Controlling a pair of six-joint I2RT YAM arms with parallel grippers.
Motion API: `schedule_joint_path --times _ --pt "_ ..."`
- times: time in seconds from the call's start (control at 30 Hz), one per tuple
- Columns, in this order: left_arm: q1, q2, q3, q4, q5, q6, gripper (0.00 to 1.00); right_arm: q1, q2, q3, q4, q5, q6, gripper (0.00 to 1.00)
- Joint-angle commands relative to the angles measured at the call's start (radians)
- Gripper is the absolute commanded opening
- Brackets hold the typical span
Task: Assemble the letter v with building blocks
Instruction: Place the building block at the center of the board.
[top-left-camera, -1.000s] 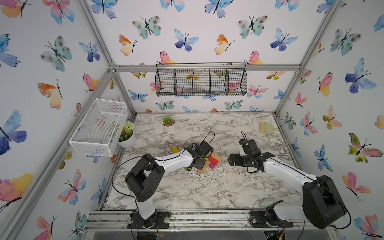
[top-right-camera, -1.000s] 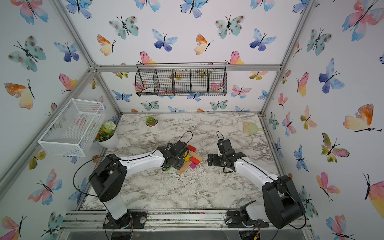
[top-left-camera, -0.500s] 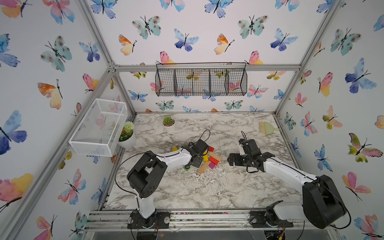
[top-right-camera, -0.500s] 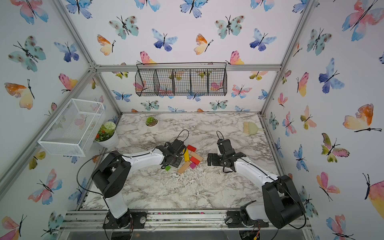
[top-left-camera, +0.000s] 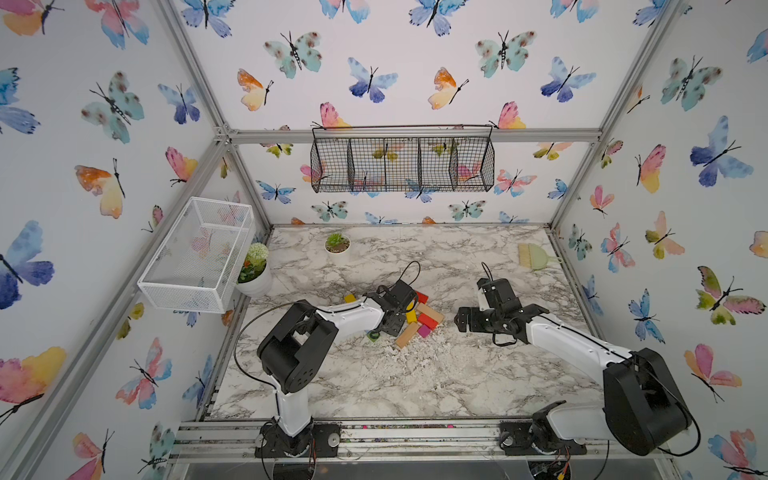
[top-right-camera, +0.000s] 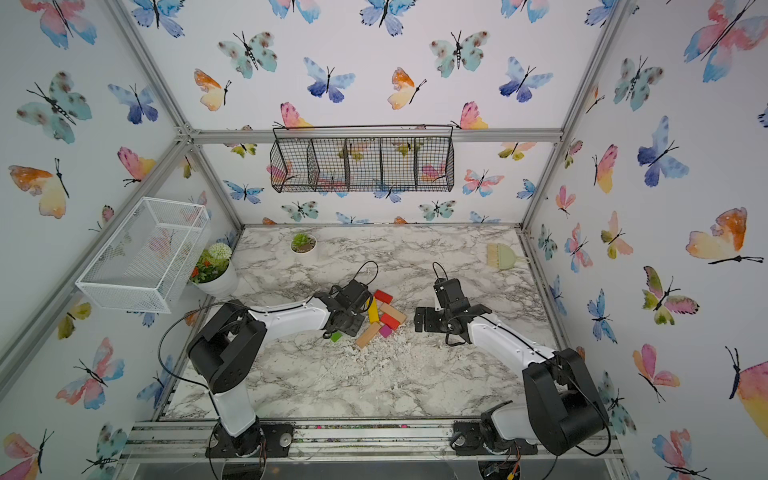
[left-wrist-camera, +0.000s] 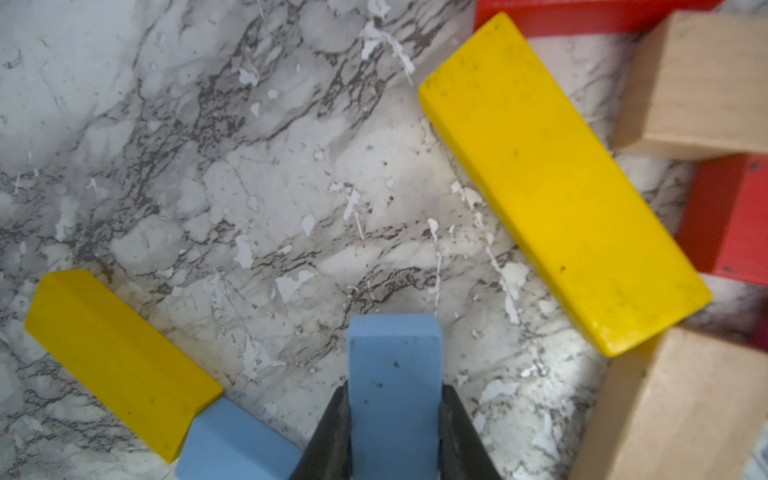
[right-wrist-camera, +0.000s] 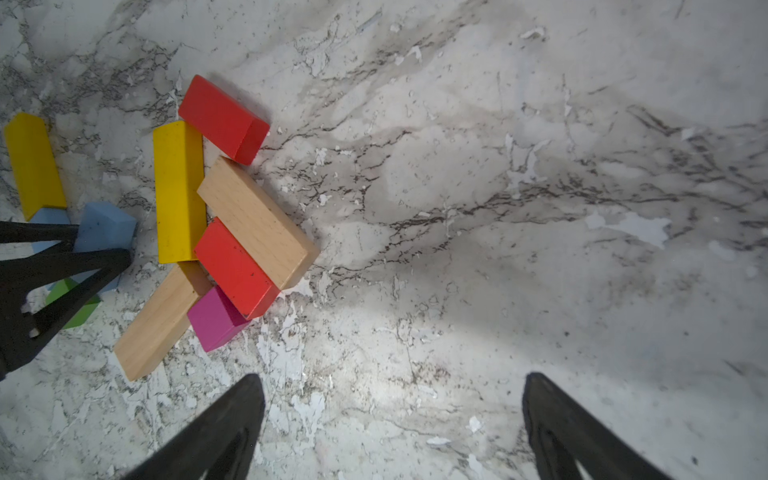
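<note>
Left wrist view: left end effector pinching a light-blue bar of matte, scuffed painted wood, its long axis in line with the fingers and its free end past the tips. Yellow long bar lies slanted, one end against a red bar, the other meeting a tan bar of bare wood. Second yellow bar butts a second light-blue bar. Right end effector is spread wide over the chipped, marble-patterned worktop, beside the block cluster lying mid-worktop between both arms.

The left gripper, carrying a light-blue bar, holds still, low over the worktop at the block pile.
</note>
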Motion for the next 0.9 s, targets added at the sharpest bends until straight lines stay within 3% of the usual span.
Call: schedule_joint_path --times 0.0,0.63,0.87 --pt "0.008 0.029 -0.010 -0.007 -0.003 0.005 0.26 -0.004 0.010 -0.013 0.006 -0.012 -0.005 0.98" --pt "0.007 0.018 -0.010 -0.013 -0.019 -0.007 0.46 -0.004 0.020 -0.005 0.003 -0.005 -0.006 0.98" --pt "0.010 -0.063 0.005 -0.011 -0.034 -0.019 0.66 -0.003 0.012 0.049 -0.005 -0.011 -0.024 0.98"
